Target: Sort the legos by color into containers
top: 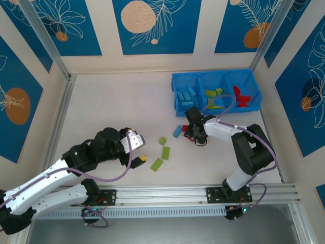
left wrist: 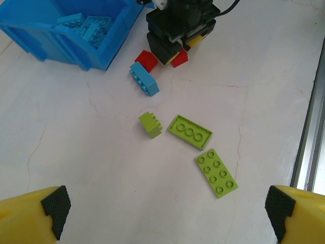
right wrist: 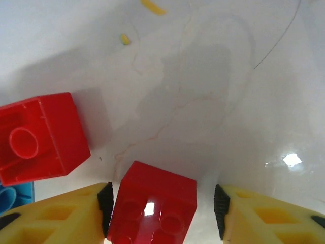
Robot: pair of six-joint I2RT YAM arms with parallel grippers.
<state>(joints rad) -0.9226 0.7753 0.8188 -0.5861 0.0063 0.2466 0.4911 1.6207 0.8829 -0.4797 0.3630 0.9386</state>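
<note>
My right gripper (right wrist: 162,211) is low on the table and open, its pads either side of a red lego (right wrist: 152,208); the left pad touches it and the right pad stands off. A second red lego (right wrist: 40,137) and a light blue lego (left wrist: 144,79) lie just to its left. Three lime green legos (left wrist: 151,124) (left wrist: 189,131) (left wrist: 217,173) lie loose on the table ahead of my left gripper (left wrist: 168,211), which is open and holds nothing. The blue bin tray (top: 175,81) holds blue, green and red legos, one colour per compartment.
The bin tray stands at the back right, close behind the right gripper (top: 192,133). An aluminium rail (top: 203,193) runs along the near table edge, and a vertical post (top: 48,48) stands at the back left. Open tabletop lies left of the green legos.
</note>
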